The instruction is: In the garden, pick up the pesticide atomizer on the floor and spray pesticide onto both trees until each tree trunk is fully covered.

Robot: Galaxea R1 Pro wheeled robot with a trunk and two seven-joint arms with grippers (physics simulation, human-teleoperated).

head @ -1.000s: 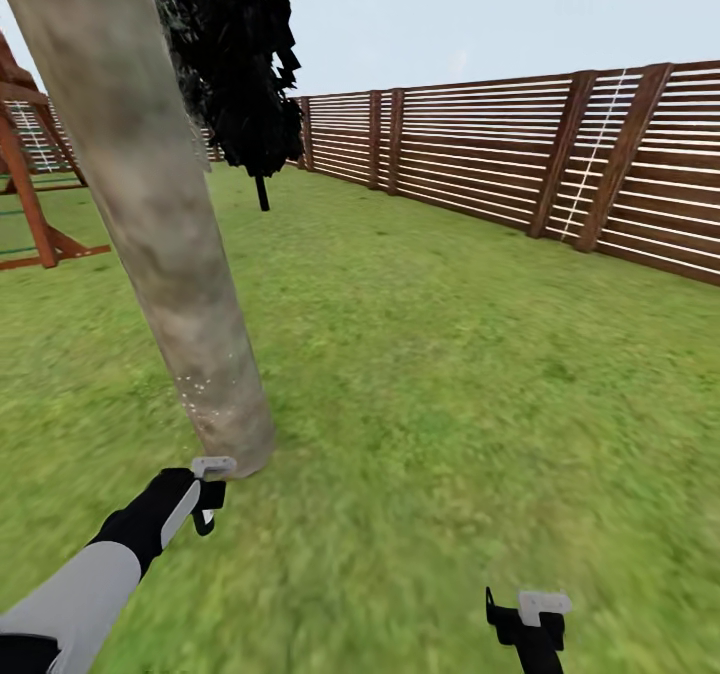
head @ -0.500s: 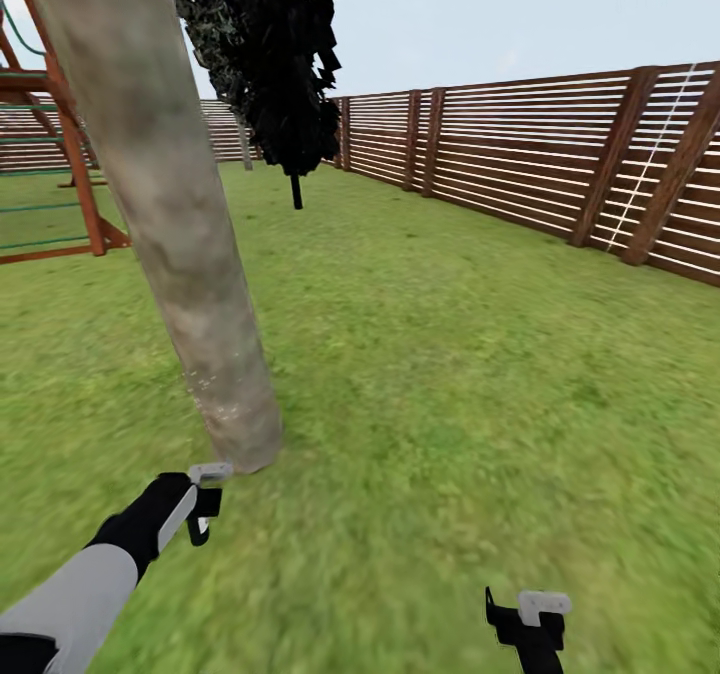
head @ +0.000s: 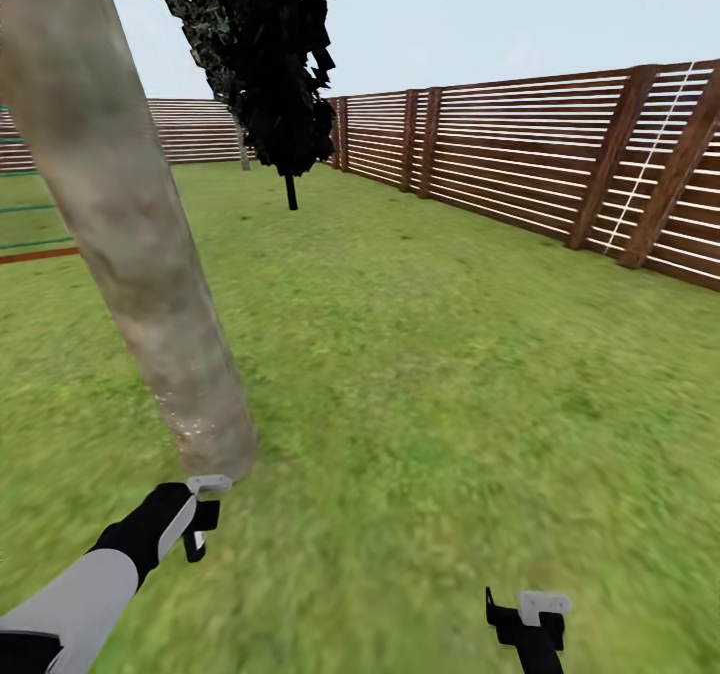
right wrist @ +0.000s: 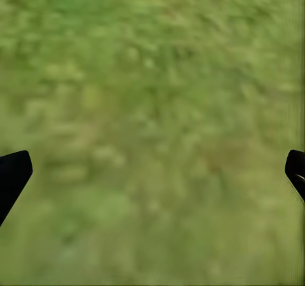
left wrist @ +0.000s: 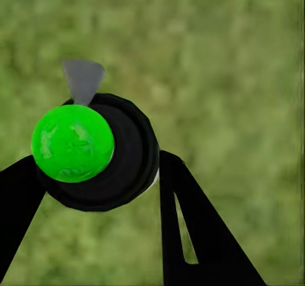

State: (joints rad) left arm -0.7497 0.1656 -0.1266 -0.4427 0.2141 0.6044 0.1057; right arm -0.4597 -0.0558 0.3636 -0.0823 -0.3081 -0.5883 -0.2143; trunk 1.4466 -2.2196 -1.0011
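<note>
A thick grey-tan tree trunk (head: 140, 254) leans across the left of the head view, with fine pale specks of pesticide (head: 197, 426) dusting its foot. My left gripper (head: 200, 519) hangs just in front of the trunk's base, over the grass floor (head: 430, 384). Seen from the left wrist, the left gripper (left wrist: 98, 171) is shut on the pesticide atomizer (left wrist: 124, 156), a small dark round bottle with a bright green cap and a grey nozzle tip. My right gripper (head: 525, 609) is low at the right; in its wrist view the right gripper (right wrist: 152, 171) stands open over bare grass.
A brown slat fence (head: 540, 164) runs along the right and back of the lawn. A near-black conifer (head: 280, 64) stands beyond the trunk. Wide open grass lies between trunk and fence.
The camera has turned and shifted: the swing frame at left has mostly left the picture and the trunk sits further left. My left gripper with the atomizer has dropped slightly near the trunk's foot.
</note>
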